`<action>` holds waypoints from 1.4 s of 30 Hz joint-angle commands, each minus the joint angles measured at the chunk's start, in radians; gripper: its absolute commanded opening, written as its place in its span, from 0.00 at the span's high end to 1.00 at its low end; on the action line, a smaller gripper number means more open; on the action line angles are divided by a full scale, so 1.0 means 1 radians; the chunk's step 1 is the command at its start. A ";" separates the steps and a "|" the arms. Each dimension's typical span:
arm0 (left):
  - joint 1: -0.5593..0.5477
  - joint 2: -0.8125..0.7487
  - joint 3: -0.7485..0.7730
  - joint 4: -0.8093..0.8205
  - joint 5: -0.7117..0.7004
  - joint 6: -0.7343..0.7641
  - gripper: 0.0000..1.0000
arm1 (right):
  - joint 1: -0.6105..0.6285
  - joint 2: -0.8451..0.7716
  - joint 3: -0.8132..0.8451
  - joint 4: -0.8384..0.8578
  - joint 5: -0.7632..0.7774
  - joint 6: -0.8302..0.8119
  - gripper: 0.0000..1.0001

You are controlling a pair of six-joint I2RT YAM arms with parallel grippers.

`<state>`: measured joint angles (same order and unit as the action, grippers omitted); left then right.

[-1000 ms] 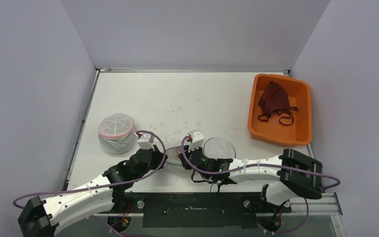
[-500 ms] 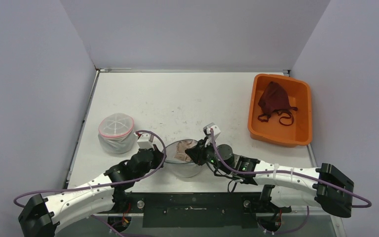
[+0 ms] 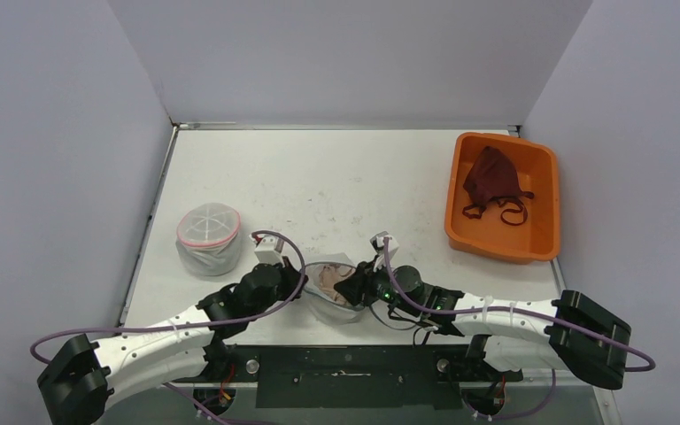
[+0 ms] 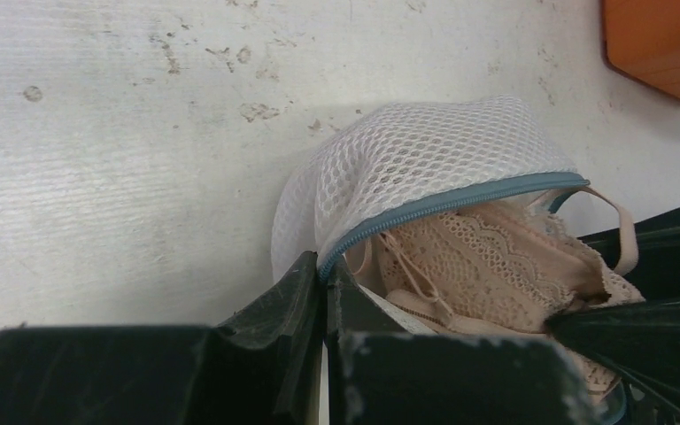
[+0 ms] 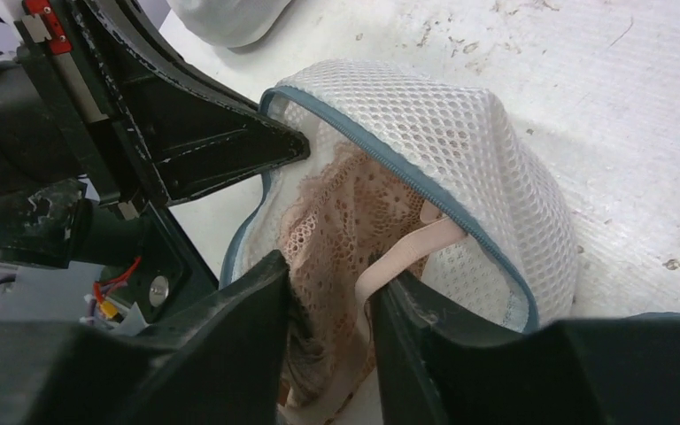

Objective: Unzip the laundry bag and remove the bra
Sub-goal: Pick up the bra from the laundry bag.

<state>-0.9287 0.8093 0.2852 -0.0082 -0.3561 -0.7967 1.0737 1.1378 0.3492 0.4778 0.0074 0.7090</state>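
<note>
The white mesh laundry bag (image 3: 343,306) with a blue zipper lies unzipped at the table's near edge between both arms. My left gripper (image 4: 325,266) is shut on the bag's zipper edge (image 4: 425,208) and holds the mouth open. A beige lace bra (image 4: 496,257) sits inside the bag (image 5: 460,150). My right gripper (image 5: 328,266) reaches into the mouth with its jaws apart, and the bra's lace and strap (image 5: 354,212) lie between its fingers. In the top view the right gripper (image 3: 347,288) meets the bag from the right and the left gripper (image 3: 305,282) from the left.
An orange bin (image 3: 544,190) at the right edge holds a dark red garment (image 3: 491,181). A second white mesh bag with a pink rim (image 3: 208,232) stands at the left. Grey walls close off the table on three sides.
The right gripper has moved slightly right and up in the bag's mouth and its jaws have parted around the bra. The bag has shifted slightly; the left gripper keeps its hold.
</note>
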 commanded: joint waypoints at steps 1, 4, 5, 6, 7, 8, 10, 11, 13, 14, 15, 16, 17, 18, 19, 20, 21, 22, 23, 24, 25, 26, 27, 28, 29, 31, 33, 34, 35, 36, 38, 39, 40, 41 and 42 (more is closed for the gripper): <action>-0.004 0.029 0.018 0.132 0.076 0.023 1.00 | -0.003 0.012 0.005 0.080 -0.035 0.034 0.55; -0.007 0.037 0.007 0.154 0.095 0.024 1.00 | -0.003 0.004 0.016 0.065 -0.032 0.035 0.42; -0.008 0.034 0.004 0.160 0.099 0.024 1.00 | -0.003 0.001 0.019 0.061 -0.032 0.036 0.38; -0.009 0.032 -0.001 0.163 0.100 0.024 1.00 | -0.003 0.004 0.024 0.054 -0.033 0.036 0.34; -0.009 0.028 -0.003 0.165 0.100 0.024 1.00 | -0.002 0.006 0.031 0.048 -0.038 0.037 0.31; -0.010 0.026 -0.006 0.167 0.100 0.024 1.00 | -0.001 0.010 0.036 0.046 -0.041 0.037 0.28; -0.011 0.019 -0.009 0.168 0.098 0.024 1.00 | 0.001 0.023 0.051 0.027 -0.042 0.036 0.23; -0.011 0.018 -0.008 0.166 0.098 0.024 1.00 | 0.001 0.038 0.061 0.016 -0.041 0.033 0.23; -0.011 0.015 -0.009 0.163 0.098 0.025 1.00 | 0.004 0.062 0.079 -0.007 -0.039 0.028 0.23; -0.012 0.013 -0.009 0.161 0.097 0.025 1.00 | 0.005 0.080 0.087 -0.021 -0.034 0.028 0.23; -0.013 0.010 -0.007 0.158 0.096 0.025 1.00 | 0.007 0.091 0.094 -0.033 -0.030 0.027 0.24; -0.012 0.009 -0.007 0.154 0.095 0.026 1.00 | 0.008 0.103 0.100 -0.044 -0.027 0.029 0.26; -0.014 0.007 -0.007 0.151 0.095 0.026 1.00 | 0.008 0.114 0.107 -0.055 -0.025 0.030 0.28; -0.013 0.005 -0.008 0.148 0.093 0.026 1.00 | 0.010 0.126 0.114 -0.067 -0.024 0.030 0.32; -0.013 0.002 -0.009 0.147 0.092 0.025 1.00 | 0.010 0.135 0.120 -0.077 -0.022 0.031 0.36; -0.013 -0.001 -0.009 0.146 0.091 0.026 1.00 | 0.010 0.143 0.125 -0.084 -0.021 0.034 0.43; -0.013 -0.003 -0.012 0.144 0.089 0.027 1.00 | 0.010 0.149 0.129 -0.092 -0.020 0.037 0.49; -0.015 -0.006 -0.011 0.142 0.087 0.027 1.00 | 0.009 0.152 0.131 -0.097 -0.020 0.038 0.56; -0.016 -0.009 -0.012 0.138 0.086 0.027 1.00 | 0.010 0.149 0.130 -0.096 -0.018 0.041 0.63; -0.016 -0.012 -0.012 0.137 0.084 0.027 1.00 | 0.010 0.142 0.126 -0.091 -0.017 0.042 0.69; -0.016 -0.015 -0.012 0.136 0.083 0.026 1.00 | 0.009 0.134 0.123 -0.084 -0.016 0.043 0.75; -0.016 -0.020 -0.013 0.134 0.083 0.027 1.00 | 0.010 0.121 0.119 -0.078 -0.015 0.043 0.83; -0.015 -0.024 -0.015 0.133 0.083 0.027 1.00 | 0.011 0.109 0.115 -0.070 -0.016 0.041 0.88; -0.015 -0.028 -0.016 0.130 0.083 0.027 1.00 | 0.009 0.093 0.113 -0.061 -0.018 0.036 0.92; -0.015 -0.032 -0.016 0.129 0.082 0.027 1.00 | 0.010 0.079 0.114 -0.054 -0.021 0.022 0.94; -0.016 -0.039 -0.018 0.125 0.081 0.025 1.00 | 0.010 0.041 0.112 -0.032 -0.045 -0.013 0.95; -0.015 -0.045 -0.018 0.119 0.077 0.024 1.00 | 0.010 0.006 0.107 0.005 -0.085 -0.042 0.95; -0.015 -0.047 -0.016 0.115 0.074 0.022 1.00 | 0.010 -0.005 0.110 0.019 -0.115 -0.062 0.95; -0.015 -0.046 -0.015 0.108 0.069 0.021 1.00 | 0.010 -0.011 0.119 0.021 -0.149 -0.084 0.95; -0.015 -0.047 -0.011 0.099 0.064 0.019 1.00 | 0.013 -0.013 0.133 0.014 -0.183 -0.107 0.95; -0.016 -0.048 -0.004 0.090 0.057 0.016 1.00 | 0.018 -0.013 0.158 0.001 -0.262 -0.154 0.95; -0.015 -0.048 -0.001 0.089 0.053 0.016 1.00 | 0.022 -0.015 0.170 -0.011 -0.291 -0.176 0.95; -0.015 -0.048 0.005 0.088 0.049 0.016 1.00 | 0.025 -0.021 0.176 -0.015 -0.321 -0.193 0.95; -0.015 -0.047 0.008 0.086 0.045 0.017 1.00 | 0.027 -0.029 0.184 -0.019 -0.348 -0.208 0.95; -0.015 -0.046 0.012 0.084 0.041 0.018 1.00 | 0.026 -0.040 0.190 -0.025 -0.369 -0.218 0.95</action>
<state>-0.9409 0.7723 0.2672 0.0784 -0.2821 -0.7818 1.0859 1.1446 0.4698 0.4034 -0.2005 0.5873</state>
